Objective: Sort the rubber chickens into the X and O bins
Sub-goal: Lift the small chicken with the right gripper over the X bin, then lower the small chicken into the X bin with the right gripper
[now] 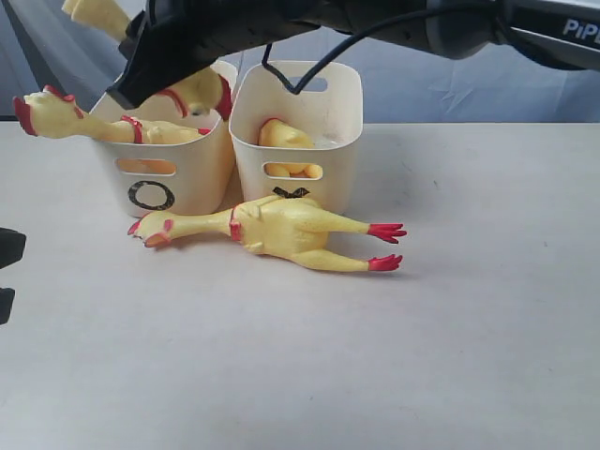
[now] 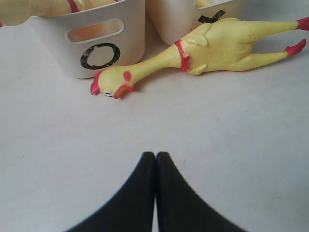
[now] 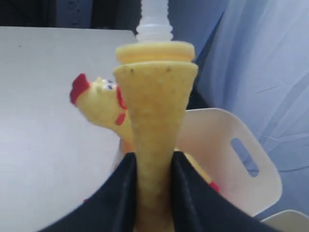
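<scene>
Exterior: right gripper [image 1: 127, 94] upper left, over O bin [image 1: 178, 178], carrying held chicken [image 1: 94, 11]. Left wrist: left gripper [image 2: 155, 162] closed, empty; loose chicken [image 2: 217, 46] upper right. Right wrist: fingers [image 3: 120, 193] clamp its yellow body. Centre over the opening before releasing.

I see only a sliver of the black mark [image 1: 291, 192] on the right bin [image 1: 333, 141] above the lying chicken [image 1: 281, 230], and my held chicken [image 1: 97, 13] runs off the top edge.
</scene>
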`<state>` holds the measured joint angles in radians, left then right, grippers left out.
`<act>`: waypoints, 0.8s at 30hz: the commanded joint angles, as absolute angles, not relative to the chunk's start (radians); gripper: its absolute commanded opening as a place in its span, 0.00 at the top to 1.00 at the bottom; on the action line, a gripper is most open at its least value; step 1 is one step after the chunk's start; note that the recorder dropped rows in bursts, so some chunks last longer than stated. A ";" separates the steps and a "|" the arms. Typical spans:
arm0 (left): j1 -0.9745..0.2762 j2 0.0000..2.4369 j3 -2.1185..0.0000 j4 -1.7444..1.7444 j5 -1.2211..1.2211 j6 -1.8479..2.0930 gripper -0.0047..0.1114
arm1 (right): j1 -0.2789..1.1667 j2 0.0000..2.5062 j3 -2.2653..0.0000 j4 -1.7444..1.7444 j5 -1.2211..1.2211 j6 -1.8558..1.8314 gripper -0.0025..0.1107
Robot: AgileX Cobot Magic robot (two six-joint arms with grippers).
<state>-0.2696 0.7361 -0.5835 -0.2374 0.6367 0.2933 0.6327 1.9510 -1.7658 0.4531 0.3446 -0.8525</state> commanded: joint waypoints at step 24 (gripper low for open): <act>-0.271 0.726 -0.578 -0.239 0.638 0.288 0.96 | 0.339 2.002 -1.768 0.538 0.282 -0.743 0.99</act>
